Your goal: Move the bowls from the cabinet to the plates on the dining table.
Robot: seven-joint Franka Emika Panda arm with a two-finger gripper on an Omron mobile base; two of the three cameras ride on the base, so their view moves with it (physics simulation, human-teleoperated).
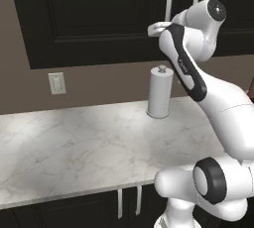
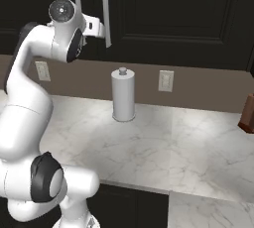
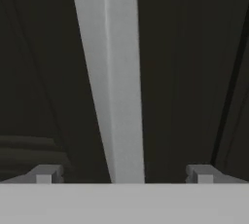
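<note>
Hand view: open hand (image 3: 124, 174) straddles cabinet (image 3: 194, 72) handle (image 3: 114, 82), seemingly untouched.

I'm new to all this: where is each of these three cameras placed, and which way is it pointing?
Left base view: behind the arm on its left, looking forward and down over the marble counter at the near-black cabinet; the white arm rises lower right.
Right base view: behind on the right, same scene; the arm rises lower left.
Hand view: on the hand, facing a silver bar handle between the open gripper tips.
Shared: both base views show the paper towel roll and the cabinet handles.
</note>
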